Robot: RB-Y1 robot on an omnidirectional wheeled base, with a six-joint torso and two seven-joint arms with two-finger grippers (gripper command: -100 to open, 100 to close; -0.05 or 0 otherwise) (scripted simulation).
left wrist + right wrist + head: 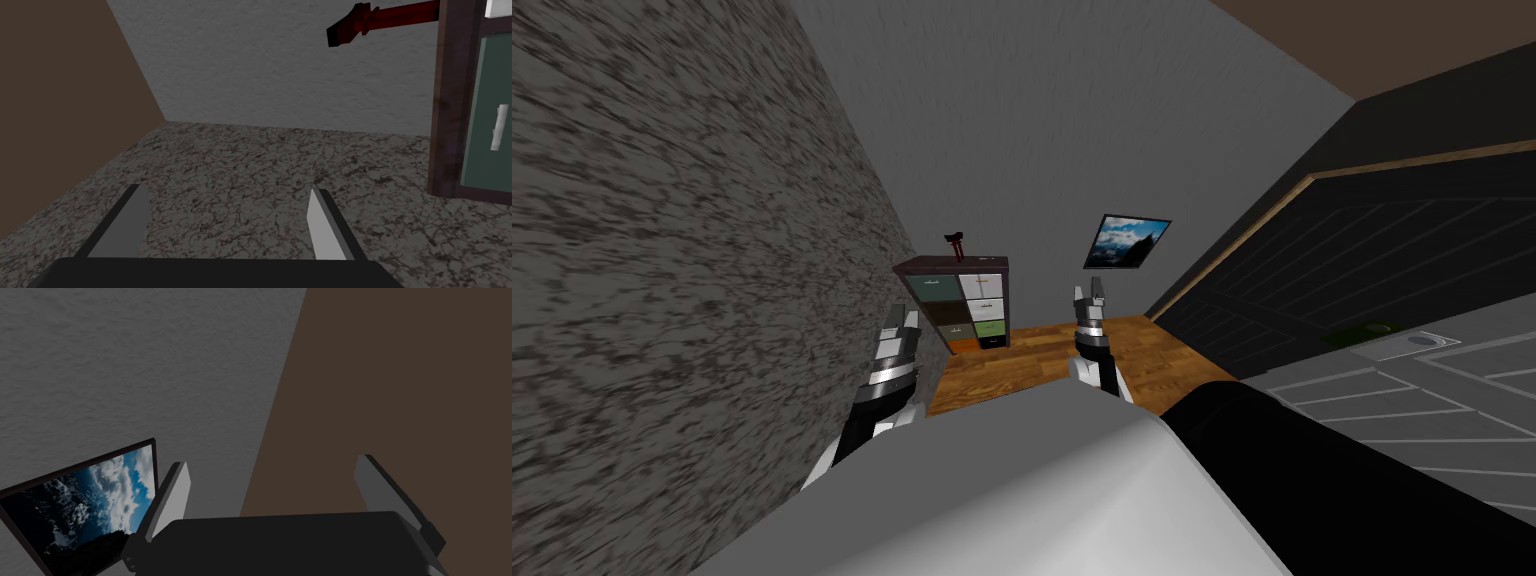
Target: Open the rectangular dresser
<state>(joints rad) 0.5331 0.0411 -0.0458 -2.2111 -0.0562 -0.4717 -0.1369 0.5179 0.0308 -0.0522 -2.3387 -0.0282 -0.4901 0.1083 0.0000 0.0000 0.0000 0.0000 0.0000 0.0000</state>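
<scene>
Wood floor with one dresser on it

Look ahead to about 11 o'clock. The brown wood floor [1052, 365] runs away from you to the grey wall [1072, 130]. At its far end the dark brown dresser [962, 300] stands on the floor, in the corner, right by the speckled wall [662, 250]. Its drawer fronts are dark green, white, brown, light green and orange. On top of the dresser, a small dark red thing [955, 243] sticks up. You cannot tell what it is.
</scene>
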